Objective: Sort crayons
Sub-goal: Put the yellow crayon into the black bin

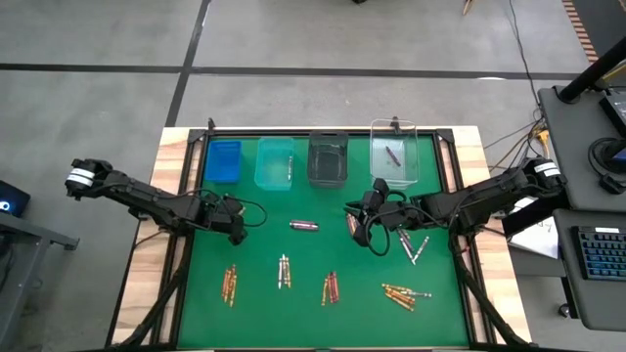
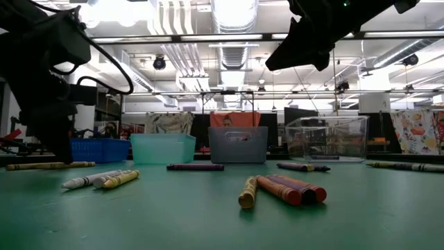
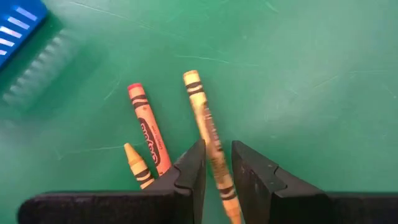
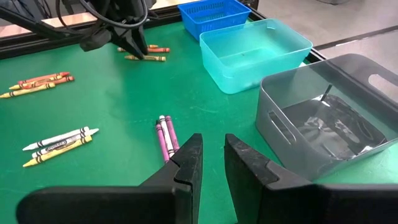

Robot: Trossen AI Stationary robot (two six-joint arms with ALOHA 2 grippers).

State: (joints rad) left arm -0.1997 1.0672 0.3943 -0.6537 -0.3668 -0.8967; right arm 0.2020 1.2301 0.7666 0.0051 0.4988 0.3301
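Sorting looks barely begun. Four bins stand in a row along the far side of the green tabletop (image 1: 313,284): blue bin (image 1: 224,160), teal bin (image 1: 275,161), grey bin (image 1: 328,158), clear bin (image 1: 395,154). Only the teal and clear bins show a crayon inside, one pale stick and one dark stick as far as the high view allows; the grey bin's contents are hard to read. Most crayons (image 1: 331,287) lie loose in small clusters along the near side, with two purple crayons and a white one at centre. Left gripper (image 3: 217,163) is low at the left of the mat, fingers narrow around a gold-orange crayon (image 3: 208,134), a red crayon (image 3: 147,127) just beside it. Right gripper (image 4: 211,155) hovers right of centre near the grey bin, fingers narrow and empty, purple sticks beyond. Nearly everything is left to sort.
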